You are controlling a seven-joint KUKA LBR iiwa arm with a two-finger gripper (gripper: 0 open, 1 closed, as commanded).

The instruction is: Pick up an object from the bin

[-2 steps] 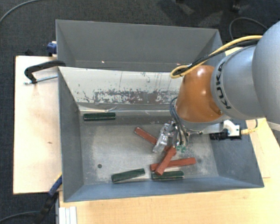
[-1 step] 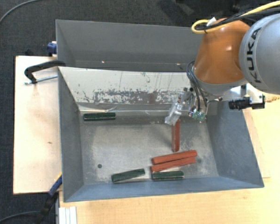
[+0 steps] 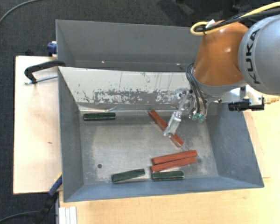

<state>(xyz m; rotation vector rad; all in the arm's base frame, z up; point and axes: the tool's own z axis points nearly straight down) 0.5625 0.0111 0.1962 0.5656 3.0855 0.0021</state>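
My gripper (image 3: 171,131) reaches down into the right middle of the bin, its tip over a slim red-brown bar (image 3: 157,117). That bar lies slantwise, running from near the back wall towards the front right. The gripper crosses the bar's lower half and hides part of it, and I cannot tell if it touches the bar. Just in front of the gripper lies a pair of red-brown bars (image 3: 174,158), side by side.
A dark green bar (image 3: 167,175) lies next to the red pair at the front wall, and another green bar (image 3: 128,175) lies to its left. A third green bar (image 3: 99,117) rests at the back left. The arm's orange cover hangs over the bin's right back corner.
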